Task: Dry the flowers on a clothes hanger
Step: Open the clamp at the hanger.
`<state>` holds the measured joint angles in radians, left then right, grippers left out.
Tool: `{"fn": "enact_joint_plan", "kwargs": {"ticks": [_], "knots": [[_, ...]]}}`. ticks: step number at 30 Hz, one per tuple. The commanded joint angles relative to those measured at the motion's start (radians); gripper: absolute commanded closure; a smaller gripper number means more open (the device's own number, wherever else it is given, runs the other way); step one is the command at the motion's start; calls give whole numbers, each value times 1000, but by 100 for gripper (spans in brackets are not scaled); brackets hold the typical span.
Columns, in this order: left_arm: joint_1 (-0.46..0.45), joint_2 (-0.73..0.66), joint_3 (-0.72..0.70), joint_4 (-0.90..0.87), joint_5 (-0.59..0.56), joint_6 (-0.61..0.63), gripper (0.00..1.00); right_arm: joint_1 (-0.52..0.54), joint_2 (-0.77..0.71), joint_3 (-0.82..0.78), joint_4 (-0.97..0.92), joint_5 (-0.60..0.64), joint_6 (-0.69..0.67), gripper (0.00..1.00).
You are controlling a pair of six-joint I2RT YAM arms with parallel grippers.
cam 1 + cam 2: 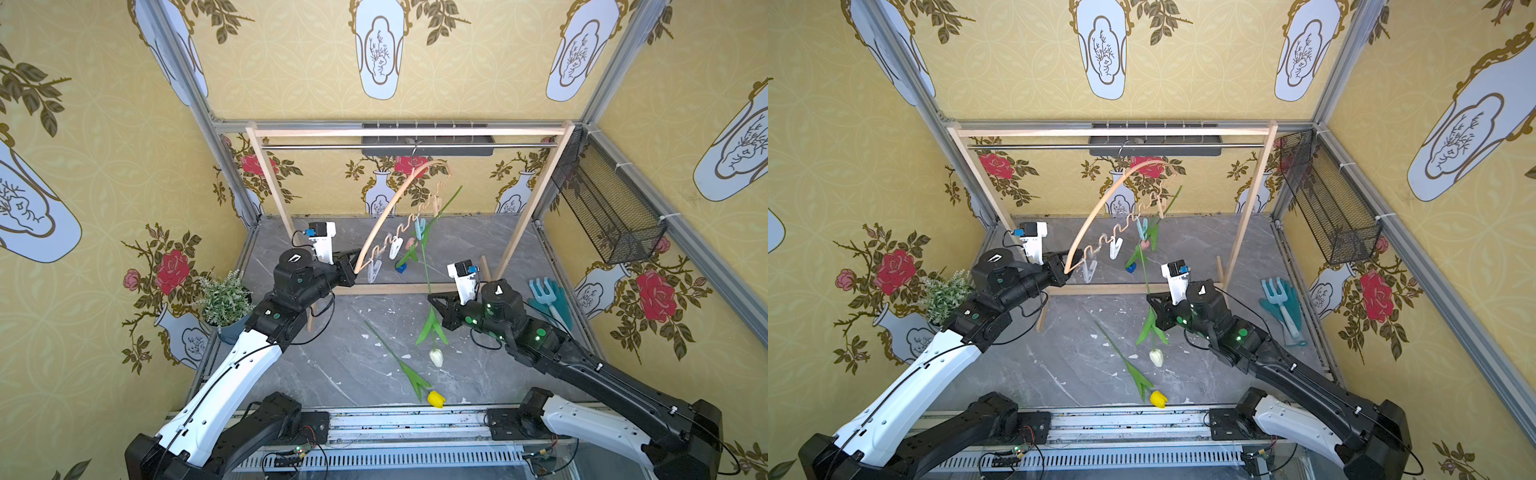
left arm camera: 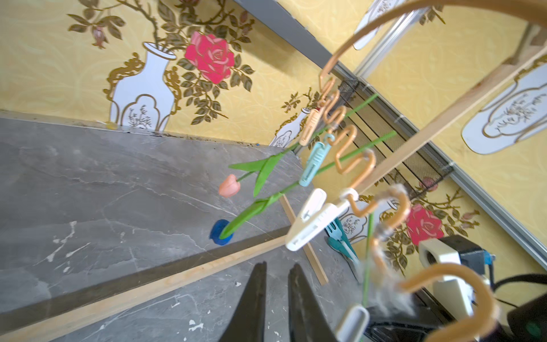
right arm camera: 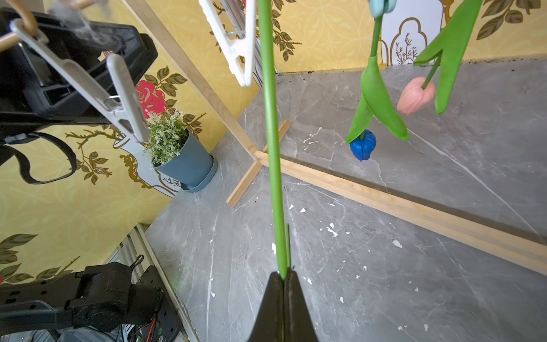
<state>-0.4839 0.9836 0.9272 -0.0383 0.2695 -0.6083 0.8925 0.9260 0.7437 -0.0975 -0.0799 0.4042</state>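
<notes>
Pot (image 3: 192, 163) holds plant (image 3: 165, 133); right claw (image 3: 283, 277) grips white tulip (image 1: 436, 357).

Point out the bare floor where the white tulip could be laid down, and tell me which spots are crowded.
Bare tabletop lies between the left arm, the rack's base bar and the yellow tulip; another patch lies behind that bar, toward the back wall. Crowded: under the hanger with the pink tulip and blue tulip, and by the garden gloves.

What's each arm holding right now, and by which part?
The right gripper pinches the white tulip mid-stem, just above its leaves, head hanging down. The left gripper, jaws slightly apart beside the hanger, holds nothing.
</notes>
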Motion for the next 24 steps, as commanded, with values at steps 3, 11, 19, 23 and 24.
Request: {"fn": "enact_joint_plan", "kwargs": {"ticks": [3, 11, 19, 23, 24], "knots": [[-28, 17, 20, 7, 18, 53, 79, 2, 0, 20, 56, 57, -7, 100], [-52, 43, 32, 8, 39, 74, 72, -1, 4, 39, 78, 93, 5, 100], [-49, 69, -23, 105, 137, 91, 48, -93, 70, 84, 84, 13, 23, 100], [-48, 98, -31, 165, 227, 127, 42, -158, 99, 99, 90, -66, 27, 100], [-49, 104, -34, 183, 244, 133, 40, -169, 107, 102, 90, -87, 23, 100]]}}
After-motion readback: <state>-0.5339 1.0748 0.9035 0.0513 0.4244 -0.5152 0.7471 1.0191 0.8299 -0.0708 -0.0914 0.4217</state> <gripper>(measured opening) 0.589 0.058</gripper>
